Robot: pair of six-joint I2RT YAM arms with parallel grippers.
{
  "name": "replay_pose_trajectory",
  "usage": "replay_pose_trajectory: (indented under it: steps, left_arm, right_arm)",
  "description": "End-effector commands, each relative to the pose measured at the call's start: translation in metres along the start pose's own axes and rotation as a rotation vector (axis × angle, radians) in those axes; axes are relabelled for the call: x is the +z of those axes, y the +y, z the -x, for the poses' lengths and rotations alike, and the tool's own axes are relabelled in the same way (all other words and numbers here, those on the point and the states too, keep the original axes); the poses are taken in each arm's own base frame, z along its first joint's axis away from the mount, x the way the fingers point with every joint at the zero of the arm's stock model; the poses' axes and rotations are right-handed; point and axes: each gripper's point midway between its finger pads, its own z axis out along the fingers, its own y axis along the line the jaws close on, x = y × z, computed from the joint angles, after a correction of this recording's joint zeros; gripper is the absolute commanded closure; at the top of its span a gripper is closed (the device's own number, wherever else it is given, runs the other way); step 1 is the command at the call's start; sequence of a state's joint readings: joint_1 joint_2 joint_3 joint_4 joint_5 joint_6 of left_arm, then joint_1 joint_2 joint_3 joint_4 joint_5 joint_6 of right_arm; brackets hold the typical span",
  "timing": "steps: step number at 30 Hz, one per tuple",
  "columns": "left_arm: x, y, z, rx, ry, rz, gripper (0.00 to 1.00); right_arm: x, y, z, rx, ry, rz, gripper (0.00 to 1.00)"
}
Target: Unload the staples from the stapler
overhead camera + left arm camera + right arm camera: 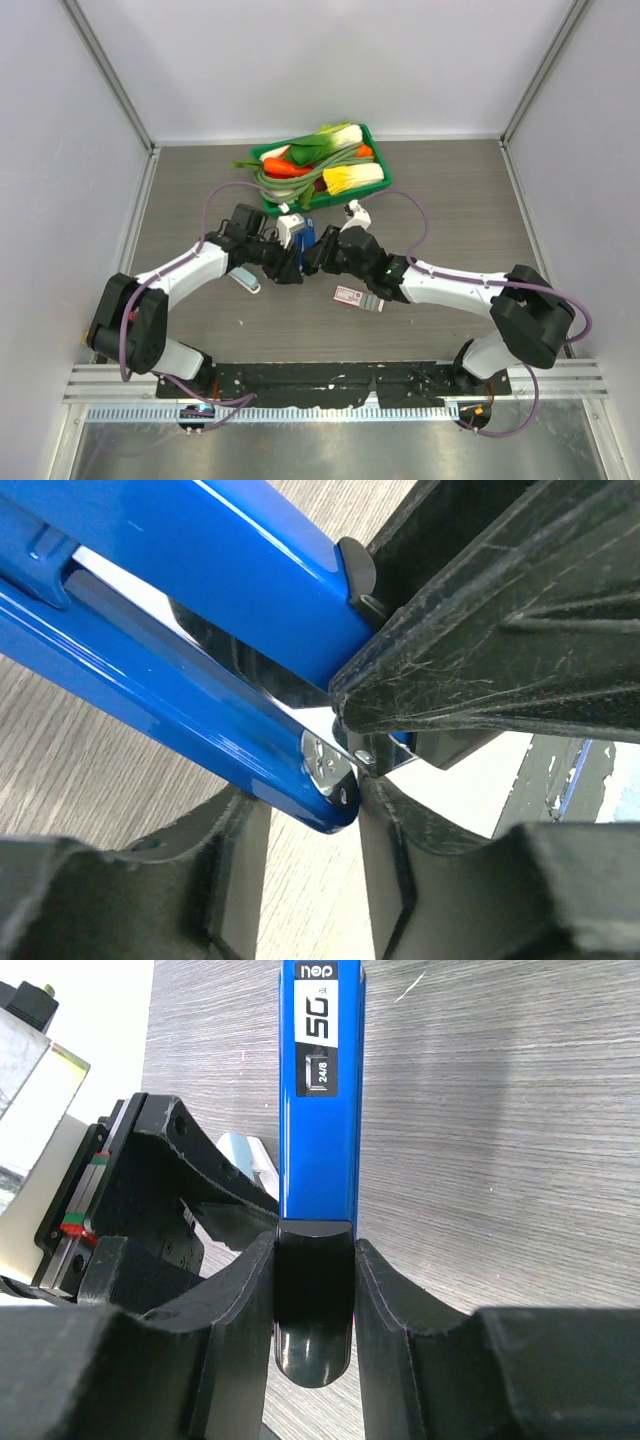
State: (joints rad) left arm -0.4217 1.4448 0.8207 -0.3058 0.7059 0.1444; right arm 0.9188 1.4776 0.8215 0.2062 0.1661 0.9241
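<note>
In the middle of the top view, the two grippers meet over the table and both hold the stapler (308, 239). The left gripper (312, 802) has its fingers almost closed around the end of the lower blue arm of the stapler (180, 705), which stands opened in two arms. The right gripper (315, 1260) presses narrowly on the black end of the stapler (318, 1140). A red-and-white carton (348, 294) lies just below them, and a green tray (372, 133) is above.
</note>
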Motion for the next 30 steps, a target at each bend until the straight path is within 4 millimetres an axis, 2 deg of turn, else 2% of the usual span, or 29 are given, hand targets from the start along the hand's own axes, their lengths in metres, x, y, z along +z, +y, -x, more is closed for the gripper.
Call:
replay_pose_trajectory:
  steps: [1, 7, 14, 20, 26, 30]
  left_arm:
    - [-0.003, 0.014, 0.025, 0.107, -0.069, 0.058, 0.61]
    - [-0.006, 0.038, 0.024, 0.176, -0.072, 0.186, 0.64]
    - [-0.017, 0.057, 0.032, 0.229, -0.112, 0.321, 0.68]
    - [-0.024, 0.062, 0.038, 0.291, -0.132, 0.372, 0.70]
    - [-0.028, 0.070, 0.044, 0.450, -0.093, 0.478, 0.71]
    - [-0.020, 0.061, 0.032, 0.413, -0.066, 0.420, 0.69]
  right_arm:
    - [-0.018, 0.050, 0.031, 0.048, -0.076, 0.170, 0.99]
    - [-0.024, 0.042, 0.028, 0.003, -0.036, 0.162, 0.99]
    - [-0.035, 0.022, 0.020, -0.037, -0.012, 0.114, 0.99]
    - [-0.038, 0.009, 0.015, -0.070, 0.014, 0.089, 0.99]
    - [-0.055, -0.003, 0.009, -0.227, 0.063, 0.067, 0.99]
    - [-0.059, -0.012, 0.009, -0.244, 0.057, 0.036, 0.99]
